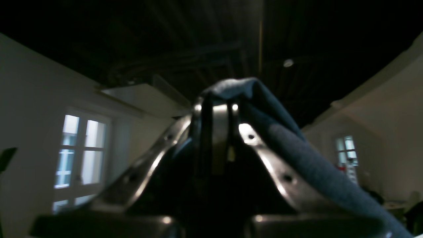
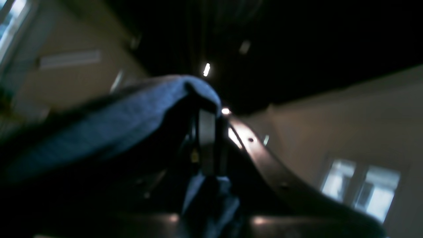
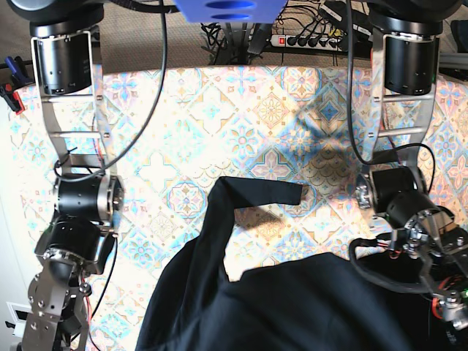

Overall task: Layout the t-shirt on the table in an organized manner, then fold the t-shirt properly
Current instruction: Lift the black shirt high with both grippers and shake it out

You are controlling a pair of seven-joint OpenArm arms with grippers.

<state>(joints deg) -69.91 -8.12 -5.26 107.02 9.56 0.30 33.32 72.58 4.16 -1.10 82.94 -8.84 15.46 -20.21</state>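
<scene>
T-shirt (image 3: 292,300) hangs bunched between left gripper (image 1: 216,109) and right gripper (image 2: 206,119), both clamped on it, sleeve pointing away.

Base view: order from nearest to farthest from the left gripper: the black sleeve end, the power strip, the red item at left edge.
1. Sleeve end, mid-table.
2. Power strip, behind the table, top.
3. Red item, far left edge.

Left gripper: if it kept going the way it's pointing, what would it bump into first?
The left gripper points upward, shut on a fold of the t-shirt. Beyond that cloth the wrist view shows only open air up to the dark ceiling, so the way looks free; depth is hard to judge.
</scene>
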